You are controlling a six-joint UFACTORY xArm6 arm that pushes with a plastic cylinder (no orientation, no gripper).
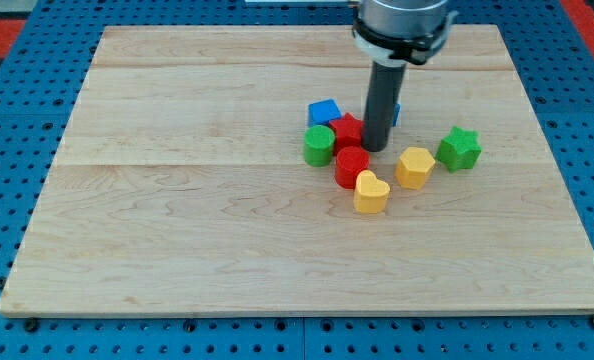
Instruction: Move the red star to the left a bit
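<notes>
Rod only on this arm, no jaws to spread or pinch, and my tip (376, 148) is sitting down on the wooden board (177, 230), pressing right against the view's right flank of the red star (347, 129). That is the pushing step, by the look of it: contact seems made and the shove toward the view's left is what is in hand. The red star is sitting in the middle of a tight cluster, with the blue block (324, 111) just above and to its left, the green cylinder (319, 146) touching or nearly touching on its left, and the red cylinder (352, 166) just below. A yellow heart (371, 192) is lying lower still; the yellow block (414, 167) and green star (459, 148) are waiting off to the right, apart from the action. Another blue piece is peeking out behind the rod, shape unclear. Next move is calling for a short, gentle slide left, since the green cylinder is likely going to get bumped along.
</notes>
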